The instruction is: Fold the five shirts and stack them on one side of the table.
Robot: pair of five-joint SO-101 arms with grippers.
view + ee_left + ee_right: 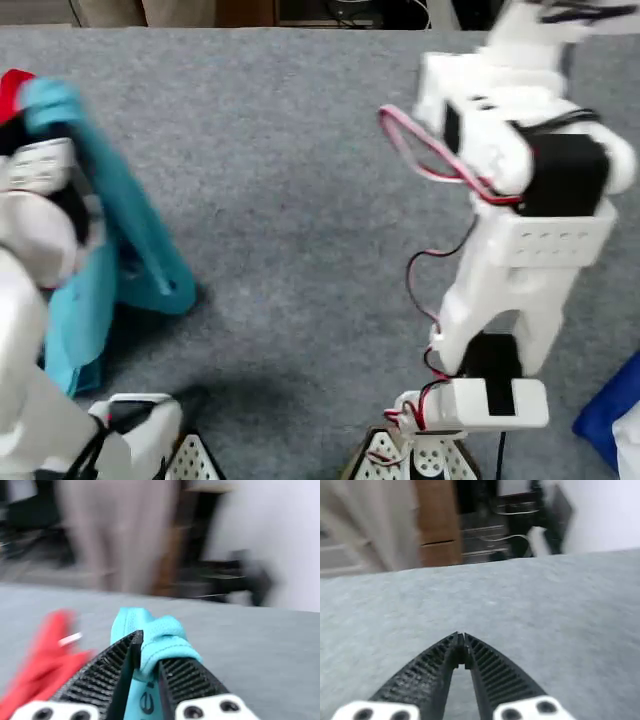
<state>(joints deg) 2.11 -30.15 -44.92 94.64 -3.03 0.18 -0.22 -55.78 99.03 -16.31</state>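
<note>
**High view.** The teal shirt (140,240) is seen lifted at the left edge of the counter (300,170), hanging from the left arm (35,230). Its long axis runs from a bunched top near the far left corner down towards the near edge. One lower corner is spread towards the middle of the counter. Whether that corner rests on the counter cannot be told. A red shirt (12,88) is located at the left edge, just beyond the bunched top of the teal shirt. A blue shirt (608,412) is located at the near right corner. The right arm (520,250) stands raised over the right half of the counter, well apart from the teal shirt.

**Left wrist view.** The left gripper (140,640) is clamped on a bunched fold of the teal shirt, and the fabric bulges out past the fingertips. The red shirt is seen lying on the counter just beside it.

**Right wrist view.** The right gripper (461,639) is pressed together with nothing in it, above bare counter.

**Relation for the coming move.** The open middle of the counter lies to the right of the held shirt. It is judged that the shirt is to be laid out there, with its free lower corner leading. The right gripper would have to be opened before that corner could be taken.
</note>
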